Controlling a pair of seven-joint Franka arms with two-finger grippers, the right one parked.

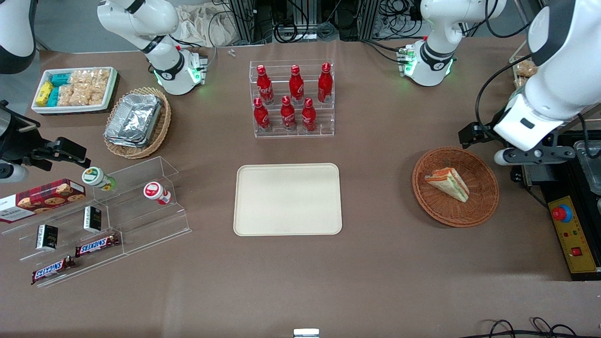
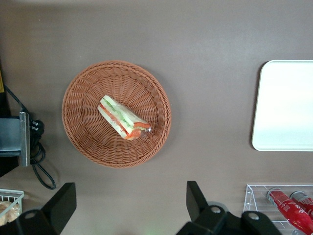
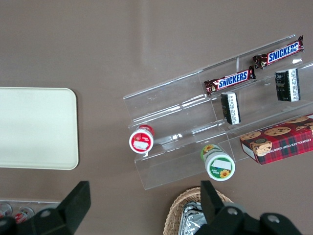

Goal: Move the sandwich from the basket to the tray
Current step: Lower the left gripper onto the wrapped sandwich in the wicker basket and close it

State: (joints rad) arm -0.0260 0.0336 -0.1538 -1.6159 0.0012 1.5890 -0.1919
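The sandwich (image 1: 448, 184) (image 2: 123, 117), a pale wedge with orange and green layers, lies in the round reddish-brown basket (image 1: 488, 197) (image 2: 80, 137) toward the working arm's end of the table. My left gripper (image 1: 483, 138) (image 2: 129, 188) hangs high above the table, a little farther from the front camera than the basket. It is open wide and holds nothing. The cream tray (image 1: 287, 199) (image 2: 288, 105) (image 3: 34, 127) lies flat and bare at the table's middle.
A clear rack of red bottles (image 1: 293, 98) stands farther back than the tray. A yellow control box (image 1: 570, 234) sits at the table edge beside the basket. A foil-tray basket (image 1: 137, 121), a snack bin (image 1: 75, 89) and an acrylic shelf (image 1: 117, 211) lie toward the parked arm's end.
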